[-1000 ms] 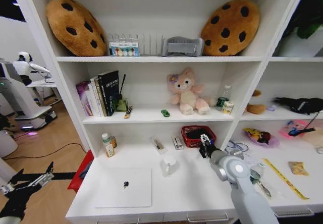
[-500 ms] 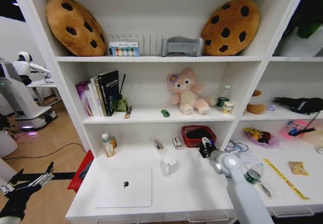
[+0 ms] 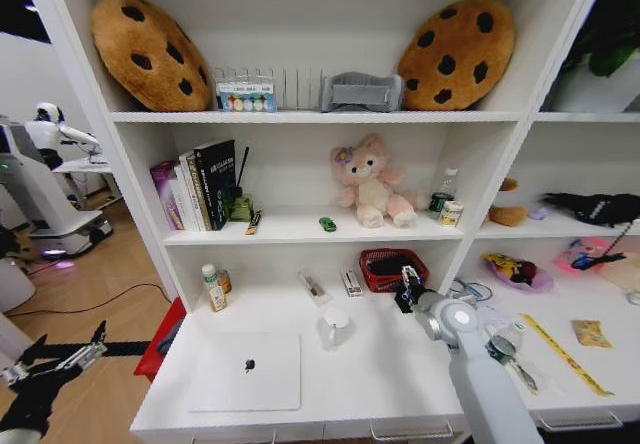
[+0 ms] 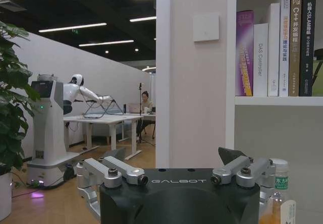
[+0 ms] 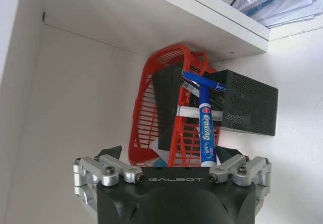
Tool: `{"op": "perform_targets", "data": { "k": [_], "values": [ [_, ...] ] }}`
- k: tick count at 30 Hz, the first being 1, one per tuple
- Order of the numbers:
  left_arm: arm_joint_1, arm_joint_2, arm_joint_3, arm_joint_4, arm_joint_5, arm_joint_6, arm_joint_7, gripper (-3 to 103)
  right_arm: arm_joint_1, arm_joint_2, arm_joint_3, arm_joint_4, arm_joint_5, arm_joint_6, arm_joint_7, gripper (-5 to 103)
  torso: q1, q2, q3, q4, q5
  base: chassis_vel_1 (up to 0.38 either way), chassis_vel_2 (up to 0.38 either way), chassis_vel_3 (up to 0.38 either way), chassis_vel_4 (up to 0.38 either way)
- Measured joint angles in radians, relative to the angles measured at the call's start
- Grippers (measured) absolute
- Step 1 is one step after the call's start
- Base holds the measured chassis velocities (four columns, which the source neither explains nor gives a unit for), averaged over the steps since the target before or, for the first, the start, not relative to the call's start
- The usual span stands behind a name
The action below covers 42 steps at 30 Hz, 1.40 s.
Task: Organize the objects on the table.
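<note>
White desk (image 3: 380, 364) under shelving. Right gripper (image 5: 169, 156), jaws spread and holding nothing, sits just short of a blue marker (image 5: 206, 133) leaning from the red basket (image 5: 151, 108) beside the black pen cup (image 5: 250, 103). Risk: a skewed closure knocks the marker loose or tips the basket. Left gripper (image 4: 176, 181), jaws spread, parked off-desk.

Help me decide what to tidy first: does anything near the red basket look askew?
Yes. The black mesh pen cup stands upright against the red basket, and its pens are inside; but a blue marker juts toward the right gripper just in front of it.
</note>
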Motion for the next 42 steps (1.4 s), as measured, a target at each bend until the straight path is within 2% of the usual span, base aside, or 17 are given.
{"op": "perform_targets", "data": {
  "k": [7,12,15,16,17,19,20,23,25,26,27,28,29,30,31,32,42],
  "values": [
    [0.0,0.0,0.0,0.0,0.0,0.0,0.0,100,0.005,0.002,0.009,0.019,0.009,0.019,0.002,100,0.0,0.0,0.0,0.0002,-0.0003,0.0,0.0,0.0,0.0],
    [0.0,0.0,0.0,0.0,0.0,0.0,0.0,100,-0.032,0.009,0.0,0.014,-0.009,-0.011,0.005,101,0.0,0.0,0.0,-0.0001,0.0001,0.0,0.0,0.0,0.0],
    [0.0,0.0,0.0,0.0,0.0,0.0,0.0,100,-0.026,0.007,-0.006,0.0,-0.024,-0.027,0.002,87,0.0,0.0,0.0,0.0,0.0001,0.0,0.0,0.0,0.0],
    [0.0,0.0,0.0,0.0,0.0,0.0,0.0,100,-0.026,0.007,-0.006,0.0,-0.024,-0.027,0.002,87,0.0,0.0,0.0,0.0,0.0001,0.0,0.0,0.0,0.0],
    [0.0,0.0,0.0,0.0,0.0,0.0,0.0,100,-0.024,0.003,-0.006,0.007,-0.028,-0.029,0.001,82,0.0,0.0,0.0,0.0001,0.0,0.0,0.0,0.0,0.0],
    [0.0,0.0,0.0,0.0,0.0,0.0,0.0,100,-0.026,0.0,-0.007,0.018,-0.028,-0.031,0.001,82,0.0,0.0,0.0,0.0001,0.0,0.0,0.0,0.0,0.0],
    [0.0,0.0,0.0,0.0,0.0,0.0,0.0,100,-0.038,-0.003,-0.007,0.039,-0.028,-0.036,0.001,68,0.0,0.0,0.0,0.0002,-0.0003,0.0,0.0,0.0,0.0],
    [0.0,0.0,0.0,0.0,0.0,0.0,0.0,100,-0.071,-0.004,-0.01,0.055,-0.036,-0.059,0.009,77,0.0,0.0,0.0,0.0,-0.0002,0.0,0.0,0.0,0.0],
    [0.0,0.0,0.0,0.0,0.0,0.0,0.0,100,-0.109,-0.002,-0.025,0.04,-0.083,-0.132,0.05,82,0.0,0.0,0.0,0.0,0.0,0.0,0.0,0.0,0.0],
    [0.0,0.0,0.0,0.0,0.0,0.0,0.0,100,-0.109,-0.002,-0.025,0.04,-0.083,-0.132,0.05,82,0.0,0.0,0.0,0.0,0.0,0.0,0.0,0.0,0.0],
    [0.0,0.0,0.0,0.0,0.0,0.0,0.0,100,-0.132,-0.003,-0.038,0.026,-0.152,-0.202,0.065,87,0.0,0.0,0.0,0.0002,-0.0002,0.0,0.0,0.0,0.0],
    [0.0,0.0,0.0,0.0,0.0,0.0,0.0,100,-0.168,-0.014,-0.066,-0.001,-0.315,-0.289,0.048,96,0.0,0.0,0.0,0.0,0.0004,0.0,0.0,0.0,0.0],
    [0.0,0.0,0.0,0.0,0.0,0.0,0.0,100,-0.192,-0.03,-0.088,-0.023,-0.459,-0.331,0.01,96,0.0,0.0,0.0,-0.0002,0.0004,0.0,0.0,0.0,0.0],
    [0.0,0.0,0.0,0.0,0.0,0.0,0.0,100,-0.192,-0.03,-0.088,-0.023,-0.459,-0.331,0.01,96,0.0,0.0,0.0,-0.0002,0.0004,0.0,0.0,0.0,0.0],
    [0.0,0.0,0.0,0.0,0.0,0.0,0.0,100,-0.202,-0.047,-0.101,-0.032,-0.546,-0.349,-0.017,99,0.0,0.0,0.0,-0.0004,0.0007,0.0,0.0,0.0,0.0],
    [0.0,0.0,0.0,0.0,0.0,0.0,0.0,100,-0.205,-0.076,-0.121,-0.03,-0.585,-0.377,-0.031,100,0.0,0.0,0.0,-0.0004,-0.0004,0.0,0.0,0.0,0.0],
    [0.0,0.0,0.0,0.0,0.0,0.0,0.0,100,-0.089,-0.085,-0.241,-0.052,-0.539,-0.399,-0.007,100,0.0,0.0,0.0,0.0001,-0.0001,0.0,0.0,0.0,0.0]
  ]
}}
